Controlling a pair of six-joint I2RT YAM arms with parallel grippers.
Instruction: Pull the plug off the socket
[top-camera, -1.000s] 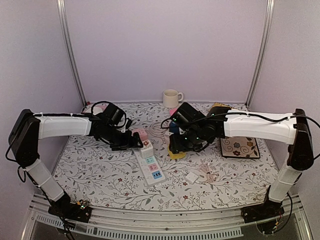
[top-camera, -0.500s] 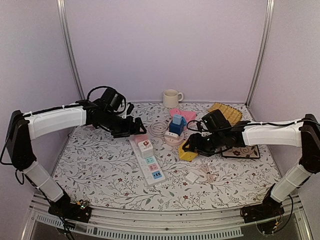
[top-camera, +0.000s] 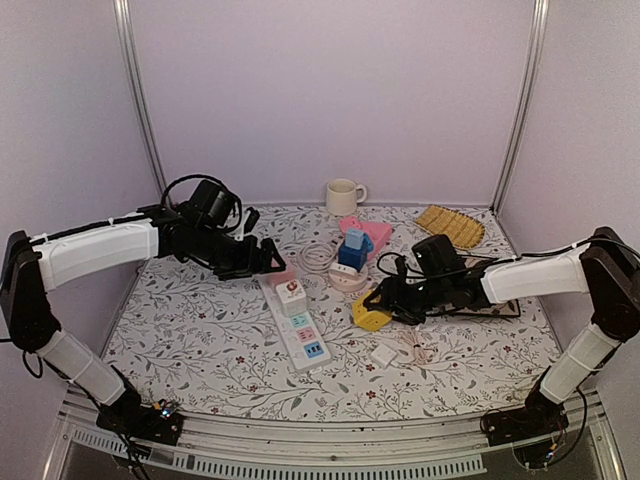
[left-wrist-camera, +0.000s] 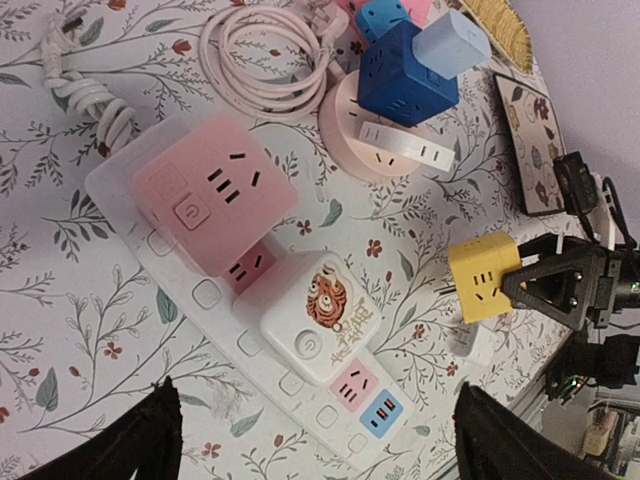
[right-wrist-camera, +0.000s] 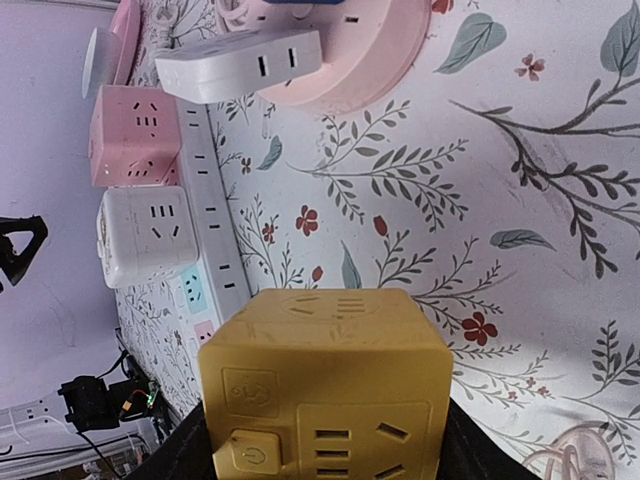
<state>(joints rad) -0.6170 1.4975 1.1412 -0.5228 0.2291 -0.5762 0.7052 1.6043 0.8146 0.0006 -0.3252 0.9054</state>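
power strip (top-camera: 305, 336) centre | cube plug (top-camera: 371, 313) right of strip, apart | round socket (top-camera: 347, 281) behind plug | mug (top-camera: 343, 196) rearmost

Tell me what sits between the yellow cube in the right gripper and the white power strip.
Only bare floral tablecloth lies between the yellow cube, clamped in the right gripper, and the power strip; the top external and left wrist views show it.

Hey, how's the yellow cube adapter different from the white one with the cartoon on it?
The yellow cube adapter is held in the right gripper, off any socket; the white cube adapter sits plugged into the power strip. The yellow one is plain; the white one carries a cartoon face. Both are cubes with a power button.
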